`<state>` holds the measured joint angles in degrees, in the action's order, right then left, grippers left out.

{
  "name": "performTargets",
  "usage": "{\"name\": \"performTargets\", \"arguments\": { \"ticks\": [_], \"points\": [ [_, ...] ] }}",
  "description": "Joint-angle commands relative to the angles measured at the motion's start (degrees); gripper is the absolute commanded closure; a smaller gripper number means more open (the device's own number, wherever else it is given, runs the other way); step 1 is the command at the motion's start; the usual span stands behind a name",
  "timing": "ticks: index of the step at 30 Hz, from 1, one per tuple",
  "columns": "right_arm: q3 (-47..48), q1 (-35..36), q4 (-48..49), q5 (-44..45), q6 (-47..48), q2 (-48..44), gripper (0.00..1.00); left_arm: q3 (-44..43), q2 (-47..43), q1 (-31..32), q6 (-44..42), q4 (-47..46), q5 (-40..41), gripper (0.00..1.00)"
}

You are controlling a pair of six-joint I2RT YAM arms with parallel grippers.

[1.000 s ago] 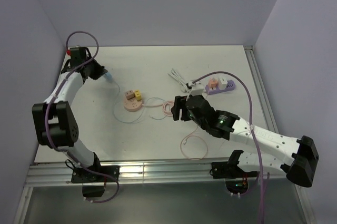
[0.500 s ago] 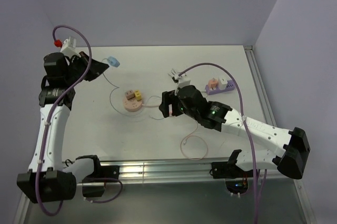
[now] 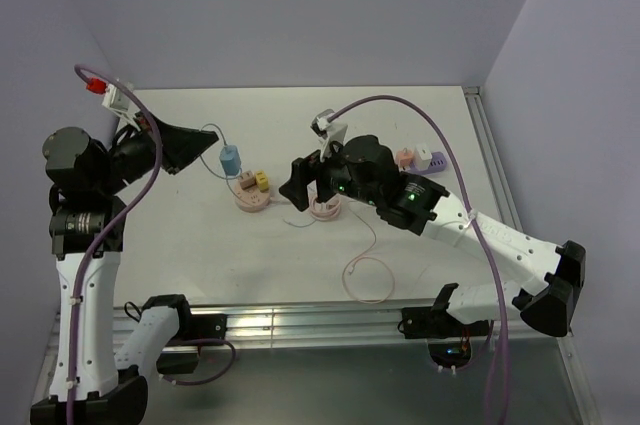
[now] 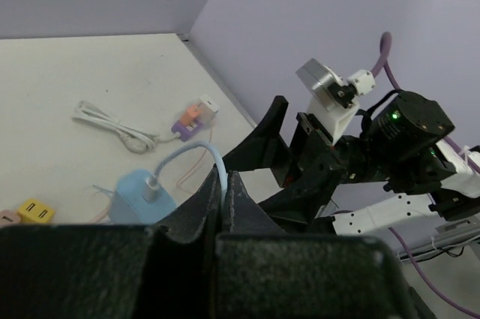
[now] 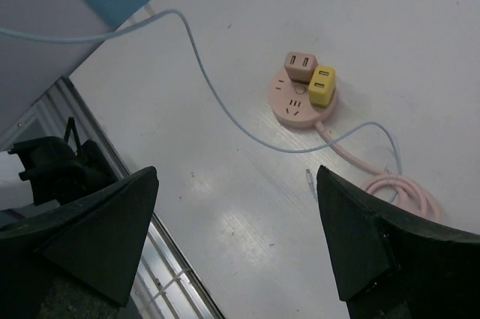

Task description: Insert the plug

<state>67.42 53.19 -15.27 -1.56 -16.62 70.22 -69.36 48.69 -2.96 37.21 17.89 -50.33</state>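
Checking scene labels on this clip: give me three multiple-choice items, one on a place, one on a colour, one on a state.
1. Where is the yellow adapter?
A) plugged into the round pink power strip
B) in the purple strip
C) loose on the table

2. What colour is the charger hanging by the left hand?
A) white
B) blue
C) red

3. How does the right hand stand?
A) shut on a cable
B) shut, empty
C) open, empty

Answers:
1 A: it sits on the round strip's top beside a pink adapter.
2 B: it dangles on the thin blue cable that this hand pinches.
3 C: its jaws stand wide apart, gripping nothing.
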Motion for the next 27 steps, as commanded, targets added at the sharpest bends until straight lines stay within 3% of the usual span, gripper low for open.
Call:
{"name": "performTargets", "arguments": {
  "ticks": [1,4,9,16,27],
  "points": [
    [3.16,-0.28,3.92,-3.09,3.53,0.01,0.07,0.10,-2.71,0.41,7.49,-7.59,-3.37,1.00],
    [3.60,0.42,7.25,-1.79,3.35,0.36,0.07,2.91,-4.56,0.85,12.86,-13.04,-1.63,1.00],
    [6.05,2.80,9.29,9.37,4.49,2.03,0.11,3.97,-5.45,1.38,14.91,-13.50,-0.39,1.00],
    [13.09,5.43,8.85,10.61,6.07,6.16,0.19,4.49,-5.97,1.99,18.32,-13.40,2.85,1.00],
    [16.07,10.71,12.19,13.60,8.01,10.29,0.16,8.37,-8.34,2.35,24.05,-15.96,6.99,1.00]
  ]
}}
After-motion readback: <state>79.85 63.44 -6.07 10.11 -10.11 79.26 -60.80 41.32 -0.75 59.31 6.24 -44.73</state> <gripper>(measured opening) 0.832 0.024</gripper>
